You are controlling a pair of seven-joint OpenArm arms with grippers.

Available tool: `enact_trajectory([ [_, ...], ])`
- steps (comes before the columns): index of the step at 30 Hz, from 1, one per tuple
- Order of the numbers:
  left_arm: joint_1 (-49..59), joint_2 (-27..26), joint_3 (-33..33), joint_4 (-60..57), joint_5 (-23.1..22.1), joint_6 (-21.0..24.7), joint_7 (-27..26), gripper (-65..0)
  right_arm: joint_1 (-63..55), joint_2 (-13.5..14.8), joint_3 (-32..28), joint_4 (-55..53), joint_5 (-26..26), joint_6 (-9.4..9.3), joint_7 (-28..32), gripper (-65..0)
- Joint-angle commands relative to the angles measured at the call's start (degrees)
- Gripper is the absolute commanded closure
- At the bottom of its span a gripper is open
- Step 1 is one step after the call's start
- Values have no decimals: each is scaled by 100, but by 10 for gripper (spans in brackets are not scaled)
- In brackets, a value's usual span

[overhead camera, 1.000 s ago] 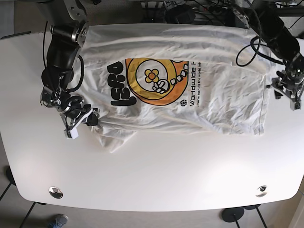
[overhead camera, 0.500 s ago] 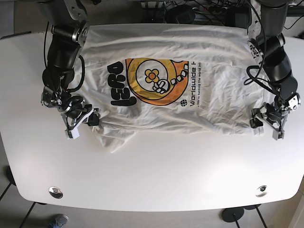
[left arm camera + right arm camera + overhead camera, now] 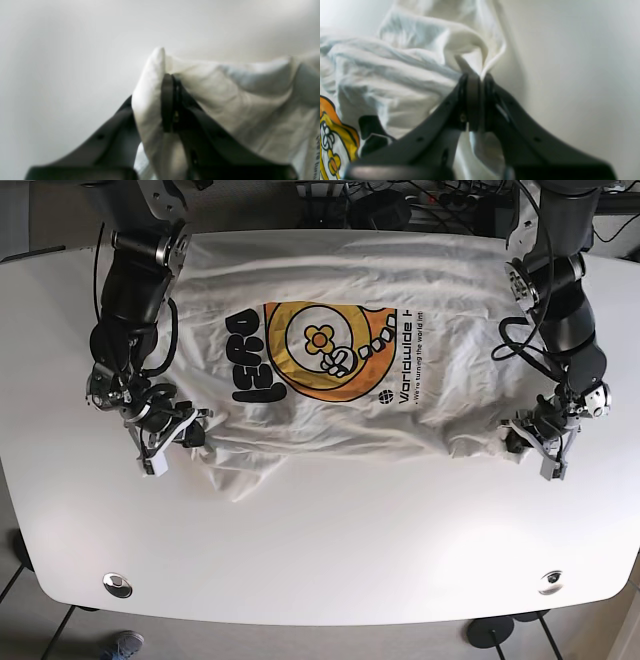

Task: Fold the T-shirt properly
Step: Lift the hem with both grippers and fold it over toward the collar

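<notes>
Nearest the lens in the left wrist view, the left gripper (image 3: 170,100) was clamped on a fold of the white T-shirt (image 3: 250,100), cloth wrapped over one dark finger and pinched against the other; the picture was soft, so just how much cloth sat between them was hard to judge. The right wrist view showed the like: the right gripper (image 3: 476,100) was closed on a bunched edge of the T-shirt (image 3: 407,82), with a scrap of the orange print (image 3: 335,140) at about 8 o'clock. Neither close view placed these grips on the garment; the base view did. There the T-shirt (image 3: 400,330) lay spread across the white table (image 3: 330,560), print up, reaching toward the far edge at 12 o'clock. The right gripper (image 3: 170,438) held the near corner at 9 o'clock, where the cloth was rumpled, and the left gripper (image 3: 535,438) held the near corner at 3 o'clock, pulled inward into creases.
</notes>
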Motion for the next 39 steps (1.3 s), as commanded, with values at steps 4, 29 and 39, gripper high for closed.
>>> enact_trajectory([
  [4, 511, 305, -1088, 2134, -452, 7, 792, -3, 188, 47, 5, 1267, 93, 31, -605, -16],
  [29, 4186, 604, -2064, 5897, -1999, 7, 2479, -3, -3170, -129, 744, 5337, 910, 93, -2328, -19],
  [39, 4423, 595, -2037, 6073, -1841, 7, 2479, -322, -3557, -155, 1113, 5522, 1649, 93, -2231, -396],
])
